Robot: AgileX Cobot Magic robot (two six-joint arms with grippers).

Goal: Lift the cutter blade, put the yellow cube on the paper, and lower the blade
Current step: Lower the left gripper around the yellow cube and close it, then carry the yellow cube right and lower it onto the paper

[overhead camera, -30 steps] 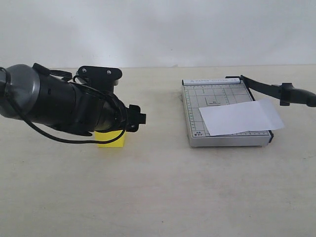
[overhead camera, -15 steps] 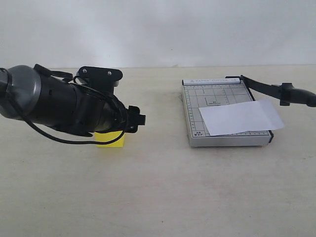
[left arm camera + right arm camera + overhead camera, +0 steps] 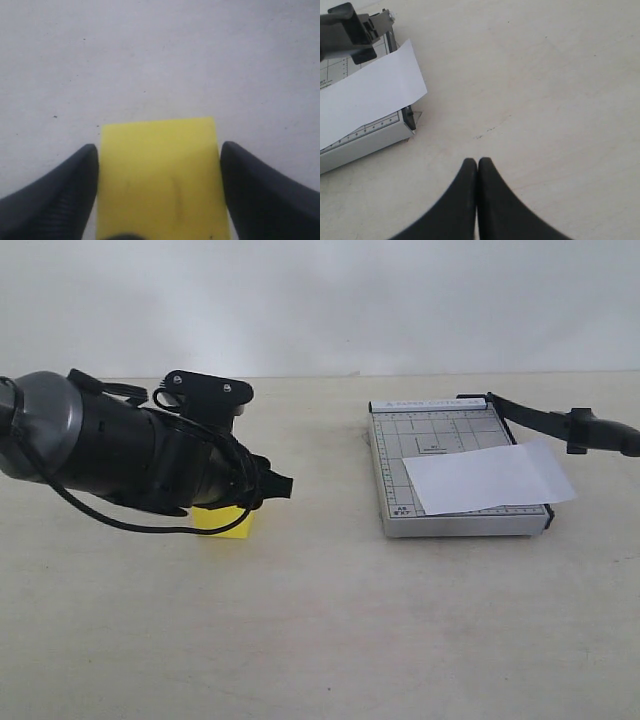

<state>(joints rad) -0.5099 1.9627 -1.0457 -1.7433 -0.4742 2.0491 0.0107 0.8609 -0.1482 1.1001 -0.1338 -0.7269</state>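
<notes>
The yellow cube [image 3: 225, 523] [image 3: 160, 180] sits on the table at the left, mostly hidden under my left arm. My left gripper [image 3: 268, 490] [image 3: 159, 147] is down over it, one black finger against each side of the cube. The white paper [image 3: 490, 478] [image 3: 367, 95] lies across the grey gridded trimmer base [image 3: 400, 445] [image 3: 360, 142], overhanging its right edge. The cutter blade [image 3: 555, 423] is raised, its thick handle end [image 3: 342, 30] out to the right. My right gripper [image 3: 478, 160] is shut and empty above bare table beside the trimmer; the exterior view does not show it.
The cube and the trimmer are separated by a stretch of beige tabletop [image 3: 320, 590]. A white wall [image 3: 320, 300] backs the table. My left arm's black cable [image 3: 120, 522] loops low beside the cube.
The left gripper's fingers have drawn in against the cube's sides. The cube, paper and raised blade have not moved.
</notes>
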